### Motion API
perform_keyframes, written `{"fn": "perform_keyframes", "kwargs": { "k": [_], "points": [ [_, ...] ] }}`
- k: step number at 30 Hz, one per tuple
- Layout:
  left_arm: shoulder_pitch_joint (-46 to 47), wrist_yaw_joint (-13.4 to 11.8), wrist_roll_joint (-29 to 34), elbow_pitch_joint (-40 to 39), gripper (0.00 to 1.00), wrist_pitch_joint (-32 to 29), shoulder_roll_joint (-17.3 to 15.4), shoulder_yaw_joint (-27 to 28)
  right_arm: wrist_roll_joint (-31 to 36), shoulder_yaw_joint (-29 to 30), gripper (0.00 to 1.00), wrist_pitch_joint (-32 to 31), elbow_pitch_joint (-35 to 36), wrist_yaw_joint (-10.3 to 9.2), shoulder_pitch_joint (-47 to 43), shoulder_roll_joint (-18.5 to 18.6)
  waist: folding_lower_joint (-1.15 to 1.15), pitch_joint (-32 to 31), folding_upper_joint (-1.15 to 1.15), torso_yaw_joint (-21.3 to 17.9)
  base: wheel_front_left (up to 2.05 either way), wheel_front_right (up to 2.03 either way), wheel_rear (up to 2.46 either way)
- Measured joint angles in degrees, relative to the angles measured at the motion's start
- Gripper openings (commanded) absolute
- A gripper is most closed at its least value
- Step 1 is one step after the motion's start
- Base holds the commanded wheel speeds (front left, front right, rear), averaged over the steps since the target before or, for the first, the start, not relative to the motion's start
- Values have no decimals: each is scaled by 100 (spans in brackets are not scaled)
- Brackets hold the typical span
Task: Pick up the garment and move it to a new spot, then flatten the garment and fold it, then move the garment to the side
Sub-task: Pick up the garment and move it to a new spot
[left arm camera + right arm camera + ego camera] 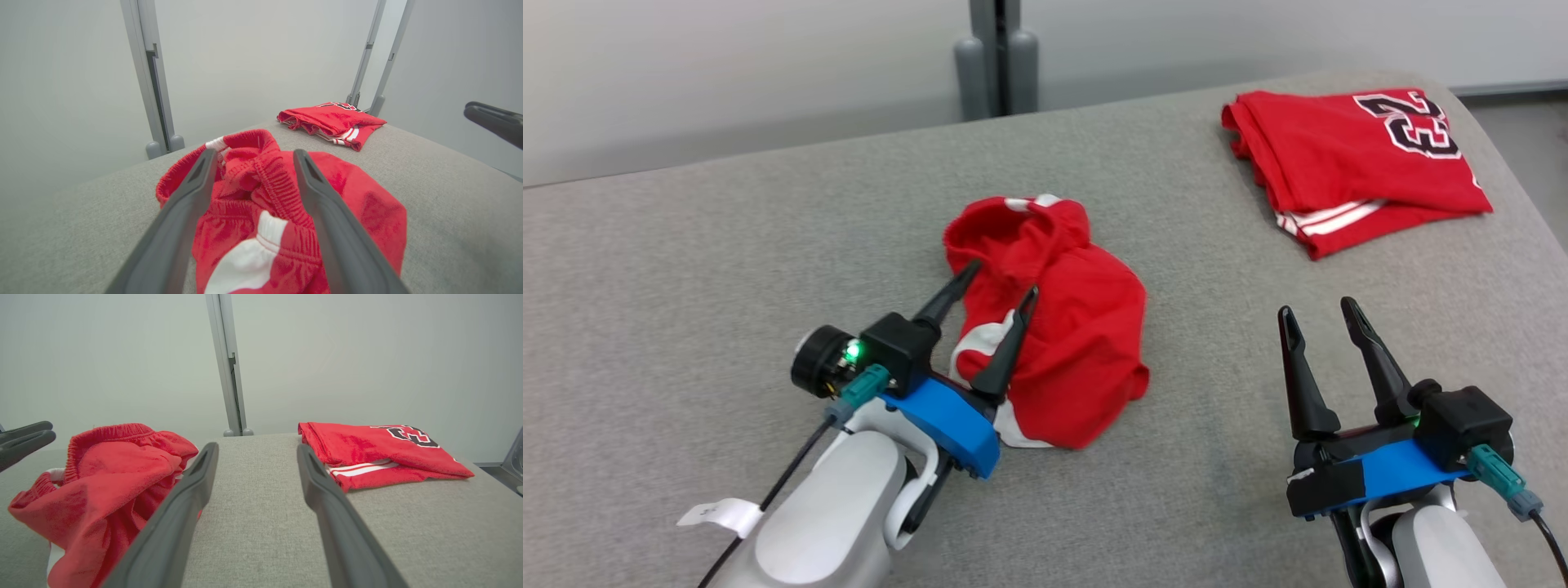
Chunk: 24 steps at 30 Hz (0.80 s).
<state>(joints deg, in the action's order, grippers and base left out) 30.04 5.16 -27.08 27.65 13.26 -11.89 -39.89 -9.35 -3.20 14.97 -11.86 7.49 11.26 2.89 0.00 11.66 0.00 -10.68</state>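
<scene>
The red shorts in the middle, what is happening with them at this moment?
The robot's left gripper is open, its fingers over the shorts, which lie crumpled in a heap on the grey table, not yet flattened. The right gripper is open too, over bare table, holding nothing. A folded red jersey lies at the far right.

Left gripper (1005,278), lower left: two tapered dark fingers (1005,351), blue bracket (947,420), green-lit black module (894,347), teal plug (866,388), black cable (784,482), pale forearm (833,523) with white tag (719,514). Right gripper (1316,306), lower right: matching fingers, bracket, plug.
</scene>
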Motion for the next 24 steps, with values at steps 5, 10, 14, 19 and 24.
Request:
{"fn": "perform_keyframes", "kwargs": {
  "k": [5, 10, 14, 19, 24],
  "points": [
    [-74, -187, 1, -187, 100, 149, -42, 324, 41, 26, 100, 1, -43, 0, -36, -1, 0, -197, 0, 246, 0, 0, 0],
    [-383, -430, 134, -647, 100, 174, -183, 886, 78, 87, 100, 1, -70, 0, -122, -1, 0, -352, 0, 519, 0, 0, 0],
    [-777, -539, 320, -1044, 100, 174, -263, 1422, 121, 144, 100, 2, -85, 0, -152, -1, 0, -446, 0, 756, 0, 0, 0],
    [-1273, -599, 530, -1341, 100, 174, -314, 2053, 153, 218, 100, 1, -101, 0, -223, -3, 0, -567, 0, 1045, 0, 0, 0],
    [-1743, -573, 751, -1518, 100, 174, -269, 2546, 172, 319, 100, -1, -99, 0, -274, -2, 0, -664, 0, 1288, 0, 0, 0]
  ]
}}
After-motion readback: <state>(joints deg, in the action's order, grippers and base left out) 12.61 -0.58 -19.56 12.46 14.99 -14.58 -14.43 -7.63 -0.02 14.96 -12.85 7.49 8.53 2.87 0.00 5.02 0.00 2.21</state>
